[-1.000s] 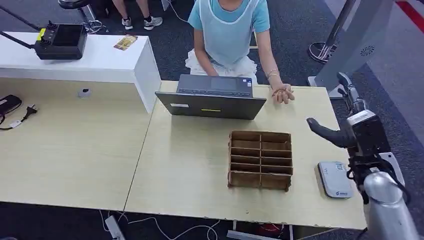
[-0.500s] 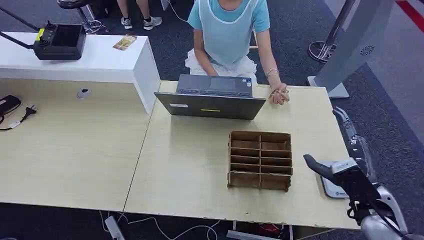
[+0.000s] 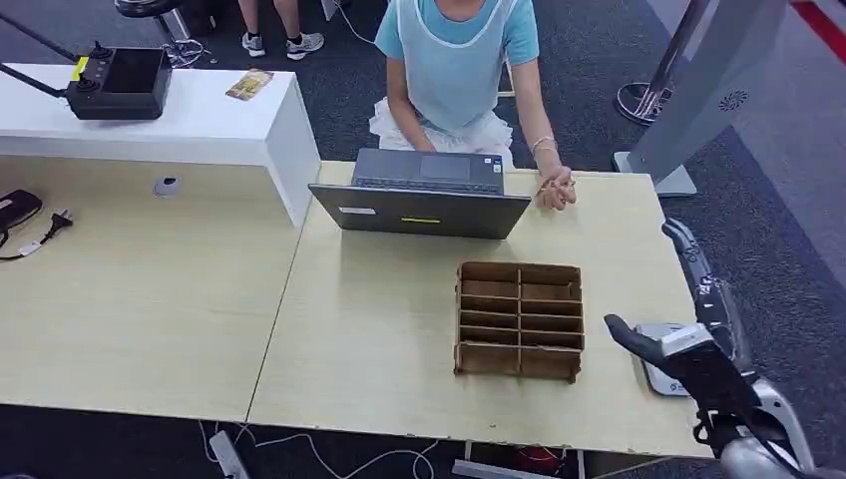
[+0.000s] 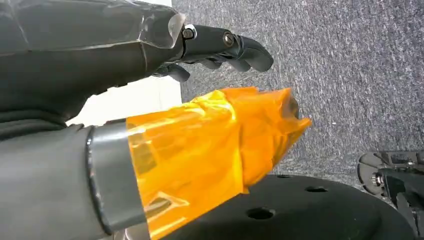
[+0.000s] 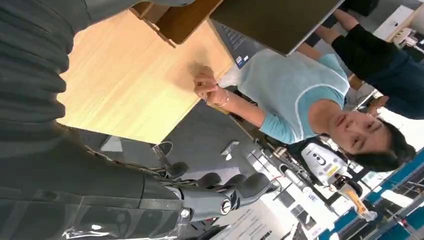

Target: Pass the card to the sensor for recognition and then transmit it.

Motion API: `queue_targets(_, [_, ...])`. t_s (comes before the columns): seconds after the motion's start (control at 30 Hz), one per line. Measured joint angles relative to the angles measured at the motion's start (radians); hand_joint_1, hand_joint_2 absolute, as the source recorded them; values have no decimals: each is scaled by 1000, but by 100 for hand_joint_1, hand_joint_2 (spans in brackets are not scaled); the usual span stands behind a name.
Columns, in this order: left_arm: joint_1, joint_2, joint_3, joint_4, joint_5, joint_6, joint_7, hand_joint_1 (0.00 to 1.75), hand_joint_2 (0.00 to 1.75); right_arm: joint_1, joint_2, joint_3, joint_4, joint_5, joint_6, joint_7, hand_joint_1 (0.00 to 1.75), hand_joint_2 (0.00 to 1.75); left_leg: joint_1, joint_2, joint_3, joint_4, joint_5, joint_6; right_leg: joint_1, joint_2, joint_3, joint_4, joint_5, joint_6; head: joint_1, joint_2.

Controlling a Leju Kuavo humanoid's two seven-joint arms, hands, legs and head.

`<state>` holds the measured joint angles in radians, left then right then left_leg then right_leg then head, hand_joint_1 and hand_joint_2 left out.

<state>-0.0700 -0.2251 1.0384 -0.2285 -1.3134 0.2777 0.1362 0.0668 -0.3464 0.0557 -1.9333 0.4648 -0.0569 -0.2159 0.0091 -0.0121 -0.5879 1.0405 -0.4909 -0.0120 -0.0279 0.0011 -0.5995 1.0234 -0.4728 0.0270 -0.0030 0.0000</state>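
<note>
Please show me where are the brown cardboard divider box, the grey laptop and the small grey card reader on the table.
Brown cardboard divider box (image 3: 519,319), head view, on its middle partitions.
Grey open laptop (image 3: 419,212), head view, on the back of its lid.
Small grey card reader (image 3: 655,371), head view, on its visible left part beside the right hand (image 3: 688,344).

A brown cardboard organizer (image 3: 520,319) and dark grey laptop (image 3: 424,195) sit on the pale wood table (image 3: 379,329).

— Item one, right hand (image 3: 688,329): a second ago I had it raised, beyond the sensor (image 3: 653,367). Now I log it lowered and drawn back, fingers apart, empty, over that grey sensor.

— Sensor?

— Partly hidden beneath the hand now.

— Anything else?

— Person's hand (image 3: 555,189): shifted slightly toward the laptop (image 3: 424,195).
</note>
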Motion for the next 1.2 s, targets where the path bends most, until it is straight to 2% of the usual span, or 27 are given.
queue_targets(0.17, [1,-4,10,0,10,1,0,0,0,121,2,5,-59,302,-144,65,0,175,0,-1,0,0,-1,0,0,-2,1,0,-2,0,0,0])
queue_targets(0.3, [0,-10,15,0,3,-2,11,0,0,234,15,45,-100,613,-277,214,0,175,0,-1,0,-1,-2,-2,0,0,1,0,-3,1,0,0])
queue_targets(0.47, [-2,-13,16,0,-3,-5,11,0,0,264,26,107,-107,811,-385,297,0,175,0,0,1,-1,-2,-2,0,1,1,0,-3,1,0,0])
queue_targets(0.53, [-2,-14,16,0,-6,-7,12,0,0,265,31,135,-112,886,-405,321,0,175,0,0,1,-1,-2,-2,0,1,1,0,-3,1,0,0])
queue_targets(0.73, [-3,-14,16,0,-7,-7,12,0,0,266,37,187,-121,915,-411,341,0,175,0,0,2,-1,-2,-3,0,1,2,0,-3,1,0,0])
queue_targets(1.2, [-3,-14,16,0,-7,-7,12,0,0,265,40,208,-124,918,-412,344,0,175,0,0,1,-1,-2,-3,0,1,2,0,-3,1,0,0])
